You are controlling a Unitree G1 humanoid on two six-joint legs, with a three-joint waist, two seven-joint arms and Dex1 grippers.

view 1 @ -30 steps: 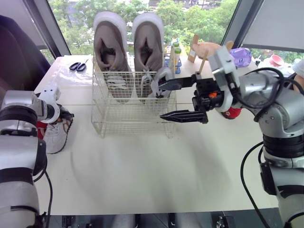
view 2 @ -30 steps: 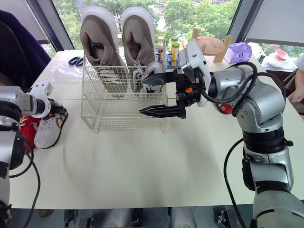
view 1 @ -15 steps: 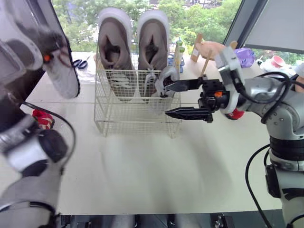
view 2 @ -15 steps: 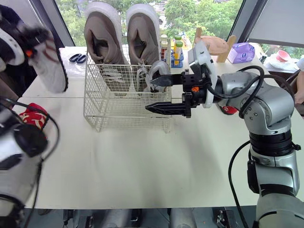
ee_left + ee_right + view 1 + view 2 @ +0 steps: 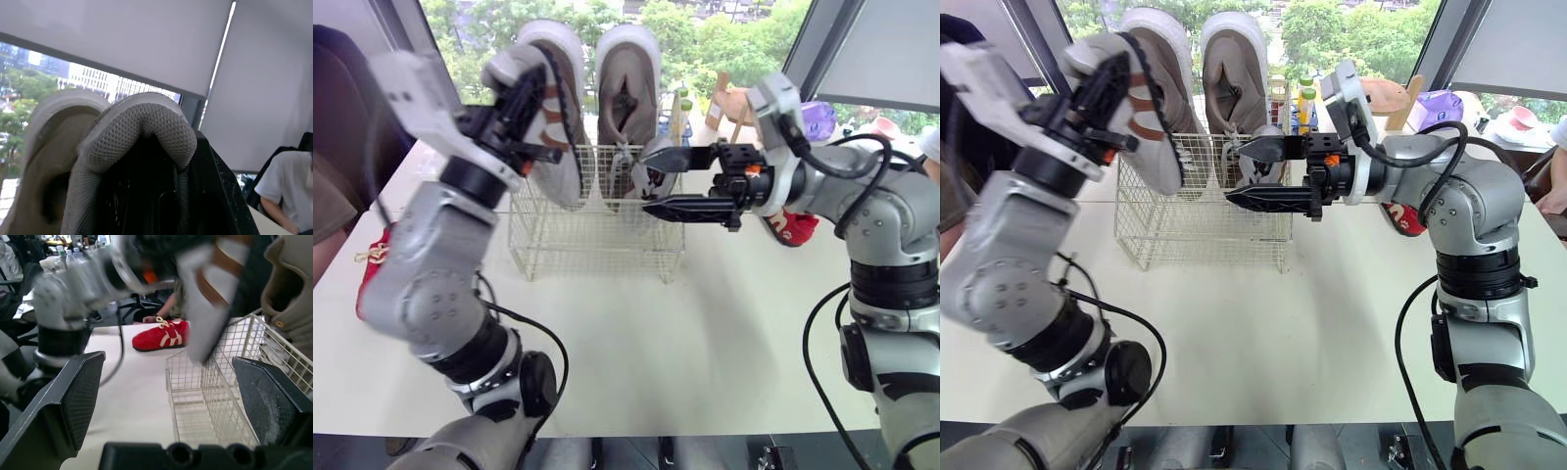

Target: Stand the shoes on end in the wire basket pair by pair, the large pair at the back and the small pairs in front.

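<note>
— So, which step are we on?

— The front row, we'd say. The large pair [image 5: 628,93] stands on end at the back of the wire basket [image 5: 597,250], and one small grey shoe [image 5: 651,162] sits in the front right. Our left gripper [image 5: 533,113] is clamped on a white sneaker [image 5: 563,166], held tilted in the air above the basket's front left.

— And the other arm?

— Our right gripper [image 5: 651,181] has its fingers spread wide with nothing in them, just beside the basket's right front.

— What does the next move call for?

— We think the sneaker has to turn upright and go down into the free front space, clear of the rim. Two red shoes wait on the table [image 5: 705,323]: one on our left [image 5: 374,269], one behind the right arm [image 5: 795,227].

— How will things handle?

— The sneaker has a padded mesh collar, a brown stripe and a white sole with a dark edge. The big shoes look like soft taupe suede on thick pale soles. The basket is thin white wire, probably light enough to slide if bumped.
</note>
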